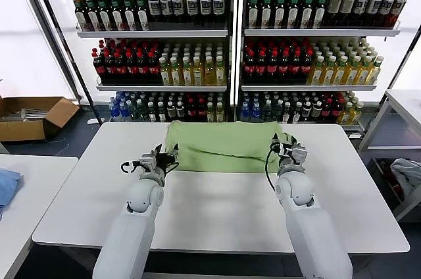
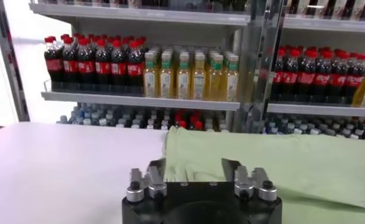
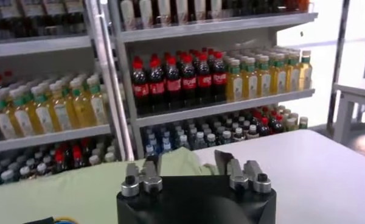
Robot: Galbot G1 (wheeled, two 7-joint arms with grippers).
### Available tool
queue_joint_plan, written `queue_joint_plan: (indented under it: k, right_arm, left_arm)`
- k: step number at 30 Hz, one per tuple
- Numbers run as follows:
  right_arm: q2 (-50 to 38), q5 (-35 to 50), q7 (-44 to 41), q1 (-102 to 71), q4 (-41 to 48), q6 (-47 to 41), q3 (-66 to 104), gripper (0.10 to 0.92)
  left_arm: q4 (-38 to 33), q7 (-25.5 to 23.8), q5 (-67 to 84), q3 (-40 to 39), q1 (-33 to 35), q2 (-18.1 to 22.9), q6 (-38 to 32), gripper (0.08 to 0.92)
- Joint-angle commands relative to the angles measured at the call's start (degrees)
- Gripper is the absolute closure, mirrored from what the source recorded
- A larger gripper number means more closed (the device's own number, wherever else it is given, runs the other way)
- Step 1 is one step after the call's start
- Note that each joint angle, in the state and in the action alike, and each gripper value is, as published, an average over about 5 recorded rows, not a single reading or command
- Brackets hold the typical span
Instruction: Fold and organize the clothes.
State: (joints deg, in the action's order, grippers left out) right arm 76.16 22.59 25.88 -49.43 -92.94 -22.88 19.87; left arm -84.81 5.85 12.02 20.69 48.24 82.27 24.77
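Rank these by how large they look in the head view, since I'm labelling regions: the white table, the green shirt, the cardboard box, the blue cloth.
1. white table
2. green shirt
3. cardboard box, farther from the camera, so its true size is unsure
4. blue cloth, cut off by the picture's edge

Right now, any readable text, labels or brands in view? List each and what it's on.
None legible.
Red labels on the dark soda bottles: white script, too blurred to read.
Yellow drink bottles: labels too small.
Light green shirt: no print showing.
Cardboard box: no markings visible.
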Motion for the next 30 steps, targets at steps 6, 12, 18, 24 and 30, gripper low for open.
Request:
queue_joint_plan:
  k: [6, 12, 18, 24, 30]
  right_arm:
    - [-2.96, -1.89, 1.84, -7.82, -6.1, -4.66, 0.91, 0.203]
    - [-3.86, 0.99, 0.95, -8.5, -5.69, -8.7, 1.88, 0.203]
    - [-3.05, 3.63, 1.71, -6.39, -3.44, -10.25, 1.99, 0.203]
    - [-1.13, 3.51, 2.3, -3.6, -0.81, -10.22, 1.5, 0.203]
    - [-0.02, 3.37, 2.53, -1.4, 1.26, -10.22, 1.38, 0.203]
  left_arm:
    - [-3.63, 0.44, -3.77, -0.01, 4.44, -0.95, 2.65, 0.177]
    - [-3.14, 0.42, -2.59, -0.05, 4.23, -1.47, 4.16, 0.177]
    - [-0.96, 0.5, -2.07, -0.01, 2.82, -0.98, 4.33, 0.177]
    - [1.94, 0.7, -2.3, 0.5, 0.96, -0.58, 3.78, 0.177]
    - [4.5, 0.73, -2.38, 0.81, -0.81, -0.37, 3.43, 0.177]
